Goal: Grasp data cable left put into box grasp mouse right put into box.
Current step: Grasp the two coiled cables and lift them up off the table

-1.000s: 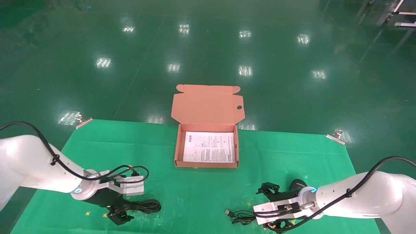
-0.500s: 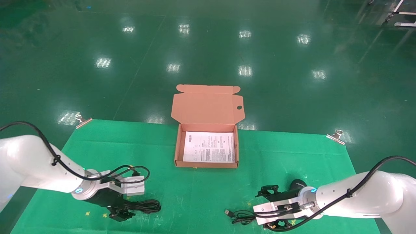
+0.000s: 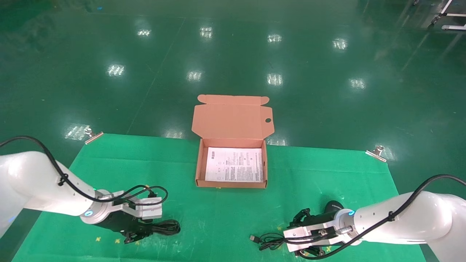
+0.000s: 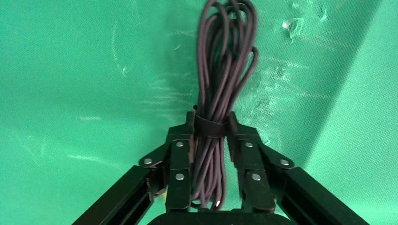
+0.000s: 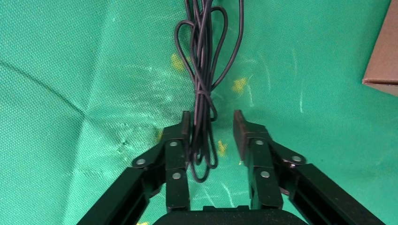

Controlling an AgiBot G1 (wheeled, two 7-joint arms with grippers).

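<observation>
Limp, light black coiled data cable point(image 4: 220, 93) near table's front-left corner, pinched at banded waist by left gripper point(image 4: 212, 136); right gripper point(image 5: 212, 129) parted over mouse cord.

Bare green mat point(image 3: 233, 214) lies open between both grippers and the box point(image 3: 198, 167), whose raised lid point(image 3: 233, 120) blocks only the far side.

The box point(image 3: 232, 120) is salmon-orange with a white sheet point(image 3: 235, 164) printed in black. The data cable point(image 4: 221, 89) is black, as is the mouse point(image 3: 334, 206). The worktop point(image 3: 225, 214) is bright green with yellow flecks.
</observation>
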